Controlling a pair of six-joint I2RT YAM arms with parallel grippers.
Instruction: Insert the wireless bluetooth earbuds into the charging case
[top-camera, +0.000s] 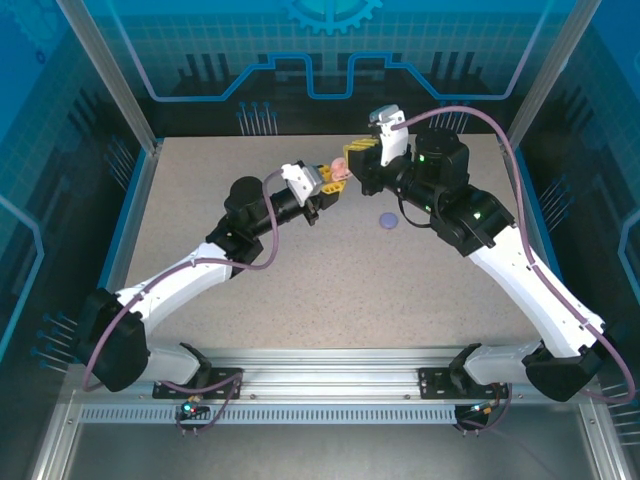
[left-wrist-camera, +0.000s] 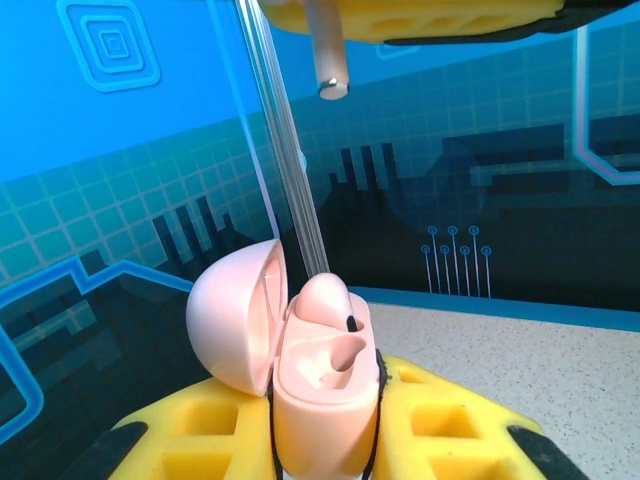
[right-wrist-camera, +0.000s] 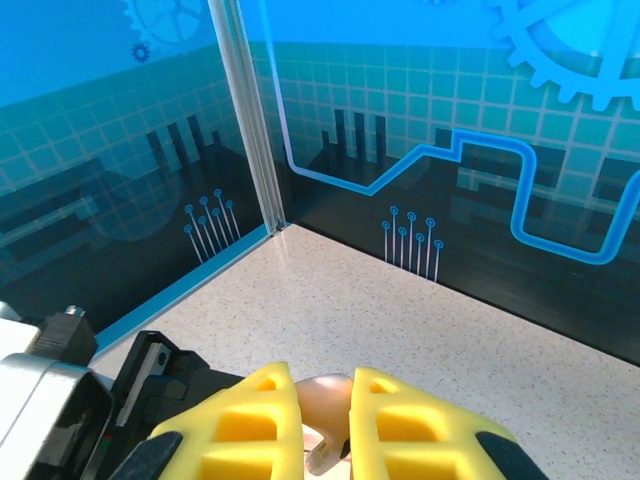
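Nearest, a purple round case lies on the table, apparently untouched so far. Beyond it, the left gripper clamps the open pink charging case. One pale pink earbud is seated, and the socket beside it looks empty. Farther right, the right gripper pinches the second pink earbud, its stem aimed at the case but clear of it.

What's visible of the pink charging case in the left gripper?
The pink charging case is glossy pale-pink plastic, rounded, held upright off the table between the left gripper's yellow fingers. Its domed lid is hinged open to the left. One pink earbud sits in the far well; the near well looks empty.
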